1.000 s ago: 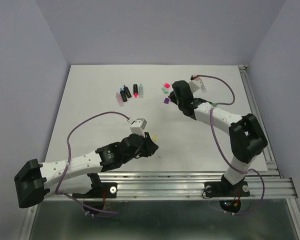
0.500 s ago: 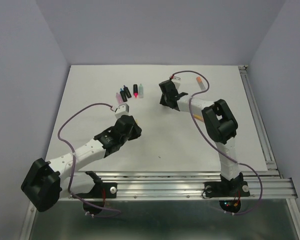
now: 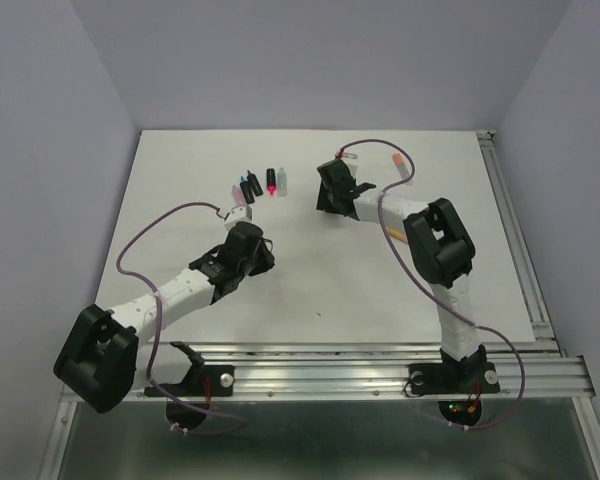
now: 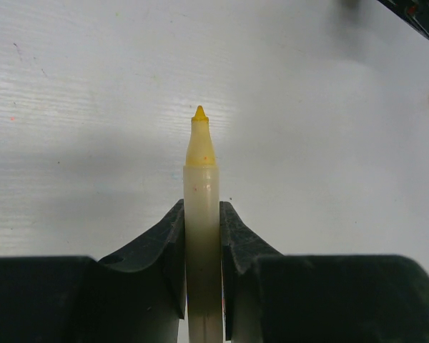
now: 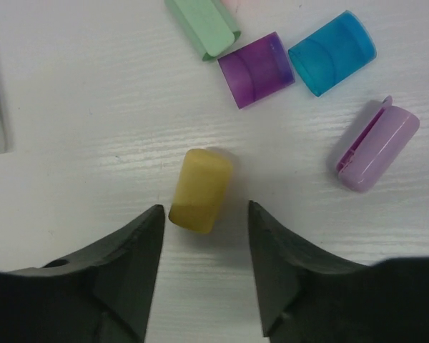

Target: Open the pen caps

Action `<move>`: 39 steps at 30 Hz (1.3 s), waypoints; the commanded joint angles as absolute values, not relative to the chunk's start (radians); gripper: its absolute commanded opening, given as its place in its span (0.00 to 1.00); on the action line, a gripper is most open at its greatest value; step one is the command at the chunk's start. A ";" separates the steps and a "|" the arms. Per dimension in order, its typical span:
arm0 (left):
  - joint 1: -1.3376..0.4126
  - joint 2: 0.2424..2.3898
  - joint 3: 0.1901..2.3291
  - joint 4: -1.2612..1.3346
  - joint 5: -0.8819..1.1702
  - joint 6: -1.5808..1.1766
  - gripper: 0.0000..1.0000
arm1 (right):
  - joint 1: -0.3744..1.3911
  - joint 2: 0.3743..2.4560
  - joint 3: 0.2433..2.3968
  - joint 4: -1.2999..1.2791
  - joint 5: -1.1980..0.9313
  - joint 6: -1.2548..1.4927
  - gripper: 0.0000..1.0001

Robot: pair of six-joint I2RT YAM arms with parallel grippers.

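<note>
- Left arm has swung from the near table edge toward the back and now reaches for the middle. The left gripper (image 4: 201, 214) sits just short of the row of pens (image 3: 258, 185).
- Right arm has folded in leftward over the cap cluster, so the top view no longer shows the caps.
- Left gripper: jaws clamped on a yellow highlighter (image 4: 199, 153), with a pale barrel and a bare yellow tip pointing away from the wrist. The tip hangs over the white table (image 3: 180, 160); whether it touches, cannot tell.
- Right gripper (image 5: 204, 209): jaws apart and holding nothing, one finger (image 5: 132, 250) on each side of the near end of a yellow cap (image 5: 200, 187). The cap lies on its side on the table, clear of both fingers.
- Beyond it, a green cap (image 5: 202, 28), a purple cap (image 5: 256, 69) and a blue cap (image 5: 332, 52) lie close together — green and purple nearly touching.
- Lilac cap (image 5: 375, 148) lies right of the yellow one, apart, its clip side showing.
- Orange-ended pen (image 3: 403, 166) lies alone near the back, right of the right gripper.
</note>
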State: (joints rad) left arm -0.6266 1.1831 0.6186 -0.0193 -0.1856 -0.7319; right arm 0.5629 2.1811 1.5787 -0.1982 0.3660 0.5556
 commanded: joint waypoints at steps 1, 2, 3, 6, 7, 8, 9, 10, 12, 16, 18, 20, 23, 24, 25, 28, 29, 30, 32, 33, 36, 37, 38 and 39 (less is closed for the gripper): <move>-0.591 1.218 0.687 0.015 -0.170 -0.678 0.00 | 0.558 2.122 1.652 -0.224 0.360 0.541 0.60; -0.581 1.229 0.696 0.015 -0.170 -0.672 0.00 | 0.558 2.111 1.651 -0.225 0.360 0.541 0.68; -0.574 1.239 0.716 0.017 -0.161 -0.661 0.00 | 0.560 2.097 1.651 -0.229 0.357 0.535 0.78; -0.546 1.308 0.762 0.012 -0.167 -0.644 0.00 | 0.558 2.034 1.641 -0.265 0.356 0.532 0.90; -0.546 1.325 0.776 0.011 -0.167 -0.638 0.00 | 0.558 2.013 1.629 -0.268 0.356 0.532 0.92; -0.535 1.342 0.805 0.012 -0.172 -0.629 0.00 | 0.558 1.955 1.593 -0.265 0.359 0.534 0.96; -0.528 1.359 0.821 0.012 -0.178 -0.624 0.00 | 0.558 1.925 1.563 -0.258 0.367 0.534 0.99; -0.520 1.400 0.839 0.014 -0.187 -0.615 0.00 | 0.558 1.889 1.536 -0.244 0.376 0.540 1.00; -0.497 1.455 0.909 0.008 -0.195 -0.595 0.00 | 0.558 1.788 1.433 -0.241 0.432 0.580 1.00; -0.454 1.627 1.057 -0.032 -0.179 -0.523 0.00 | 0.558 1.626 1.229 -0.241 0.497 0.650 1.00; -0.442 1.682 1.151 -0.086 -0.184 -0.491 0.00 | 0.557 1.568 1.110 -0.229 0.505 0.692 1.00; -0.437 1.750 1.204 -0.123 -0.187 -0.442 0.00 | 0.558 1.500 1.051 -0.232 0.494 0.713 1.00; -0.425 1.821 1.284 -0.164 -0.199 -0.405 0.00 | 0.558 1.421 0.950 -0.261 0.488 0.778 1.00; -0.420 1.838 1.313 -0.173 -0.202 -0.396 0.00 | 0.558 1.399 0.931 -0.270 0.482 0.788 1.00; -0.417 1.862 1.322 -0.178 -0.207 -0.385 0.00 | 0.558 1.376 0.892 -0.293 0.477 0.807 1.00; -0.414 1.910 1.348 -0.187 -0.218 -0.318 0.02 | 0.557 1.284 0.830 -0.313 0.483 0.819 1.00; -0.413 1.920 1.354 -0.190 -0.219 -0.305 0.02 | 0.557 1.257 0.796 -0.311 0.486 0.824 1.00; -0.413 1.930 1.365 -0.189 -0.216 -0.284 0.02 | 0.558 1.212 0.778 -0.310 0.486 0.831 1.00; -0.411 1.959 1.377 -0.190 -0.230 -0.270 0.03 | 0.558 1.166 0.749 -0.299 0.463 0.845 1.00; -0.408 1.973 1.396 -0.196 -0.232 -0.264 0.03 | 0.558 1.129 0.717 -0.269 0.447 0.842 1.00; -0.394 2.003 1.413 -0.209 -0.229 -0.267 0.06 | 0.558 1.092 0.689 -0.239 0.425 0.830 1.00; -0.391 2.011 1.428 -0.215 -0.229 -0.271 0.08 | 0.558 1.082 0.684 -0.239 0.425 0.822 1.00; -0.390 2.016 1.434 -0.231 -0.227 -0.272 0.09 | 0.558 1.078 0.684 -0.242 0.436 0.822 1.00; -0.390 2.017 1.440 -0.236 -0.230 -0.272 0.11 | 0.558 1.078 0.687 -0.248 0.442 0.821 1.00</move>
